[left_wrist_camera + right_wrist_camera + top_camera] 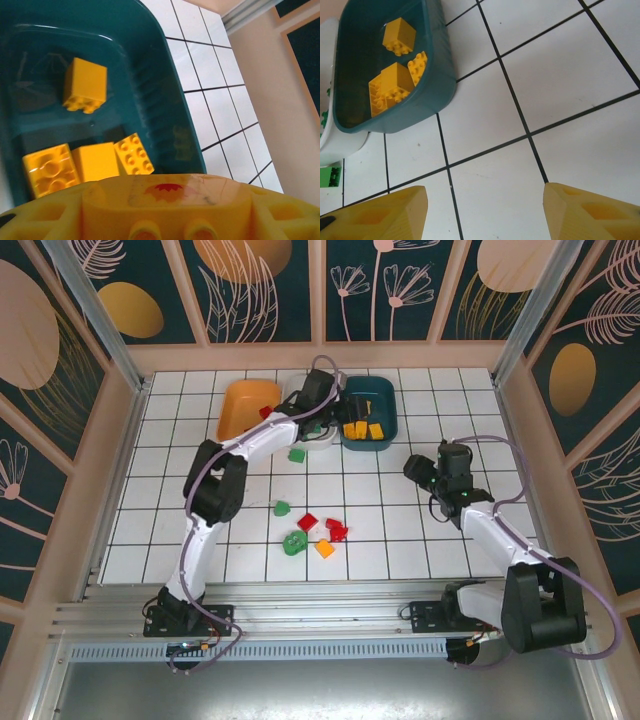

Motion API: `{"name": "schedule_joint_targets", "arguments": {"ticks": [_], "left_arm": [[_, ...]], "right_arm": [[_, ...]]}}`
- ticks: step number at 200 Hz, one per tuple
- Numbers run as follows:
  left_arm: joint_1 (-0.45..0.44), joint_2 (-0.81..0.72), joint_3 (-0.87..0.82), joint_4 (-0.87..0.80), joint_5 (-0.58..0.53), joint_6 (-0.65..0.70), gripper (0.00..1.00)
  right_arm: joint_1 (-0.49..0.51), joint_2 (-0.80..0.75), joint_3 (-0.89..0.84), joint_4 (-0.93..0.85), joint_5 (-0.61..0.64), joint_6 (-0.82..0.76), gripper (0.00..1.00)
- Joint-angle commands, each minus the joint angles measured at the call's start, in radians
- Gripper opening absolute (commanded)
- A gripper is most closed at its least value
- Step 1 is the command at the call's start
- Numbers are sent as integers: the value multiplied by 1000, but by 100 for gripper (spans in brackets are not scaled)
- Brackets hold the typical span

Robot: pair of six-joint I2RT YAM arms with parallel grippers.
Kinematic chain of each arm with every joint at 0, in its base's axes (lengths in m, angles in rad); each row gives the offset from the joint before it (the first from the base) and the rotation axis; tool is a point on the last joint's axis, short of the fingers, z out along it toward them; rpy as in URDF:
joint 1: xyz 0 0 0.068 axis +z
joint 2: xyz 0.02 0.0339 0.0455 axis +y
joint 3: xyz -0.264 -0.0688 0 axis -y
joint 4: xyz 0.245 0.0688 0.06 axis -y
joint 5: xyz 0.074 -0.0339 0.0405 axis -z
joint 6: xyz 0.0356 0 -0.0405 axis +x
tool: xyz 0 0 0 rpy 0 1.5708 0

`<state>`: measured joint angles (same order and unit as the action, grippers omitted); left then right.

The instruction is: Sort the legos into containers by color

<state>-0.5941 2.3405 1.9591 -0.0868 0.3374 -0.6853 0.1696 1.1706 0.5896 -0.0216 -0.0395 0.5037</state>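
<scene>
four yellow legos (85, 86) in teal bin (152, 95); r gripper (485, 202) open and holds nothing; l gripper (338, 412) near that bin, its state i cannot tell

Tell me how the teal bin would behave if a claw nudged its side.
Likely slides rather than tips: the teal bin is low, wide and sits on glossy tiles. Probably light, holding just four yellow bricks, which may rattle about loosely.

The floor is a white board (150, 490) with thin black lines that make squares. Tan walls (120, 430) stand at 9, 12 and 3 o'clock. Dark blue panels (280, 315) on them show pink flowers and orange ovals. A grey metal rail (320, 615) lies at 6 o'clock. The light seems soft, maybe from above.
</scene>
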Motion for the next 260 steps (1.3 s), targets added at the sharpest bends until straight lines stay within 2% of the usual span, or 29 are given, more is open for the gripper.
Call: {"name": "schedule_joint_targets", "arguments": {"ticks": [1, 25, 48, 65, 82, 106, 143, 153, 173, 196, 221, 240, 260], "left_arm": [[-25, 85, 148, -60, 62, -3, 40], [-27, 153, 248, -109, 60, -10, 47], [-27, 144, 264, -110, 50, 2, 59], [-28, 125, 285, -116, 51, 20, 64], [-29, 96, 302, -129, 35, 49, 77], [-29, 74, 310, -140, 12, 71, 88], [-28, 51, 306, -188, -54, 76, 87], [-27, -10, 235, -186, -103, 97, 86], [8, -219, -56, -120, -215, 117, 89], [134, -464, -435, -61, -266, 85, 89], [261, -685, -729, -122, -369, 135, 93], [297, -771, -858, -189, -464, 222, 97], [299, -771, -867, -299, -551, 300, 99]], "right_arm": [[-16, -20, -14, -2, -29, -13, 64], [-19, -22, -10, -1, -35, -23, 65], [-18, -23, -5, 1, -43, -31, 66], [-19, -25, -1, 3, -50, -33, 66], [-18, -27, 6, 5, -60, -31, 66], [-13, -37, 17, 0, -66, -28, 66], [10, -64, 27, -18, -53, -22, 66], [18, -70, 27, -22, -48, -19, 66], [45, -84, 25, -25, -47, -18, 66], [108, -83, 25, -5, -36, -12, 66], [188, -55, 40, 16, -2, -8, 66], [214, -31, 55, 37, -11, 1, 66], [226, -8, 70, 54, -16, 1, 66]]}}
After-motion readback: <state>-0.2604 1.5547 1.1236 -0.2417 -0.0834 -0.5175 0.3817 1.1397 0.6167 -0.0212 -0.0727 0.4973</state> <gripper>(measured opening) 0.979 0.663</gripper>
